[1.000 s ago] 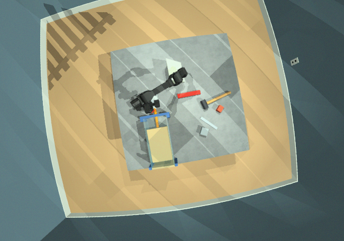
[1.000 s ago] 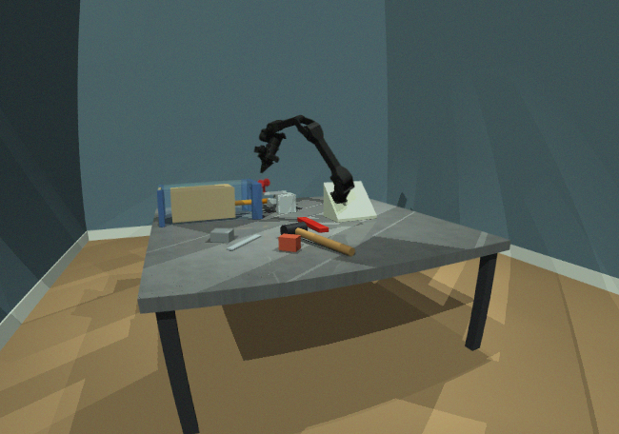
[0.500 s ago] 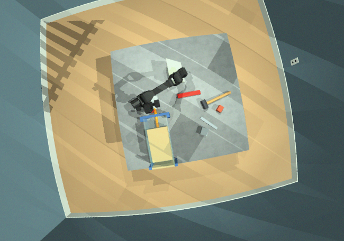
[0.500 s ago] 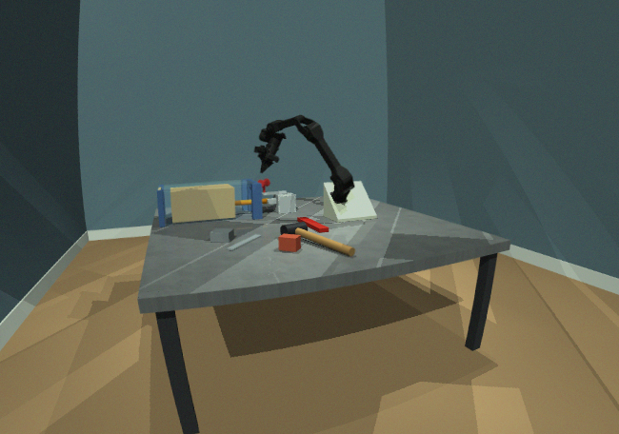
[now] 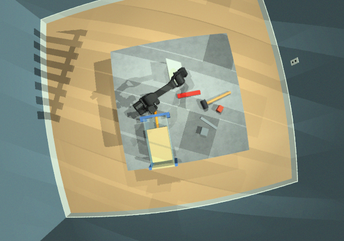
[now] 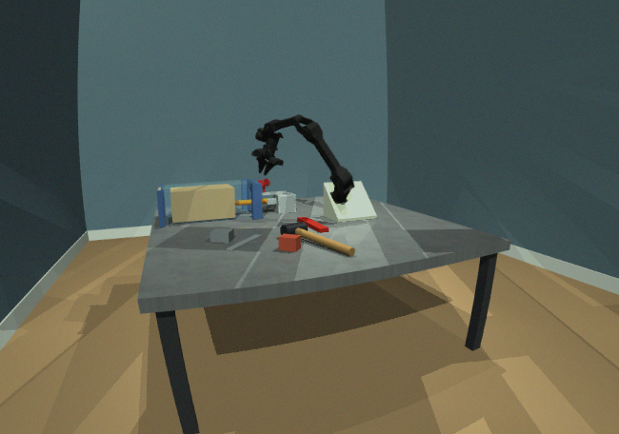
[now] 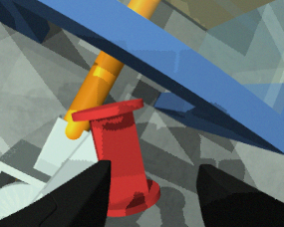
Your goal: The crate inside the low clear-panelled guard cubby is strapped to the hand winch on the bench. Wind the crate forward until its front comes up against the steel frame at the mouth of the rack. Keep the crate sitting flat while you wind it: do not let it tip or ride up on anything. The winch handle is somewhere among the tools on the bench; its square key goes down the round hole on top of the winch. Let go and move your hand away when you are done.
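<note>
The tan crate (image 5: 160, 144) (image 6: 202, 204) sits flat inside the clear-panelled cubby. A gap separates its front from the blue frame (image 5: 154, 116) (image 6: 259, 202) (image 7: 140, 45) at the mouth. An orange rod (image 5: 156, 121) (image 6: 249, 202) (image 7: 91, 92) runs from the crate through the frame to the whitish winch (image 6: 286, 203). The winch handle's red grip (image 6: 264, 184) (image 7: 121, 149) stands near the frame, on a pale crank arm over the winch; its square key is hidden. My gripper (image 6: 264, 170) (image 7: 155, 172) is open and empty above the red grip, which shows beside and partly behind the left finger in the wrist view.
A red bar (image 5: 188, 94) (image 6: 312, 225), a black-headed mallet (image 5: 218, 97) (image 6: 325, 242), a red block (image 5: 219, 108) (image 6: 289, 243), a grey block (image 5: 204, 131) (image 6: 222, 235) and a thin grey strip (image 5: 208, 122) (image 6: 243, 242) lie on the bench. A white wedge (image 6: 359, 204) stands by the arm's base.
</note>
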`<control>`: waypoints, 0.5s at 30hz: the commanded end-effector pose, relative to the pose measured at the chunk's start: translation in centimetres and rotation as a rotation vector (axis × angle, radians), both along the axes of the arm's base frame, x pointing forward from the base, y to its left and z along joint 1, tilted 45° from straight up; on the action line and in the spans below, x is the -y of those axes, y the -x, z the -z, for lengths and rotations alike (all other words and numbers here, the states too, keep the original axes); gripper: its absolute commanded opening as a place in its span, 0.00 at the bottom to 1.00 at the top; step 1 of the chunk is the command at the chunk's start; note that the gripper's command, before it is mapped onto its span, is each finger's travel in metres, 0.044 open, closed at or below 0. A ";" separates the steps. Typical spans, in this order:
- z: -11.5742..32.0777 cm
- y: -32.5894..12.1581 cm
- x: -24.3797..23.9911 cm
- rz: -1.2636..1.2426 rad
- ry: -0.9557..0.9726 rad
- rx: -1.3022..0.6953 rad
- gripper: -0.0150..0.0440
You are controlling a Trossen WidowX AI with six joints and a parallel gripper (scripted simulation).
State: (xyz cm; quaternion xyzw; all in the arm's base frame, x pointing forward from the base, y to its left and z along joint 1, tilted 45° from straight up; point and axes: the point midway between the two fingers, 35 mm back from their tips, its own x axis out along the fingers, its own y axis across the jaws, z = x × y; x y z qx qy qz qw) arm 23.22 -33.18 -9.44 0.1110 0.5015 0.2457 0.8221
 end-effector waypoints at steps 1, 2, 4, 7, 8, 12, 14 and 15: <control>-0.2 0.0 -0.1 -0.471 0.252 0.094 0.70; -0.3 0.0 -0.1 -0.569 0.295 0.112 0.74; -0.4 0.0 0.1 -0.769 0.373 0.146 0.83; -0.7 -0.1 0.3 -1.044 0.458 0.188 0.97; -0.8 -0.1 0.4 -1.089 0.470 0.194 1.00; -0.8 -0.1 0.4 -1.104 0.474 0.196 1.00; -0.8 -0.1 0.4 -1.104 0.474 0.196 1.00; -0.8 -0.1 0.4 -1.104 0.474 0.196 1.00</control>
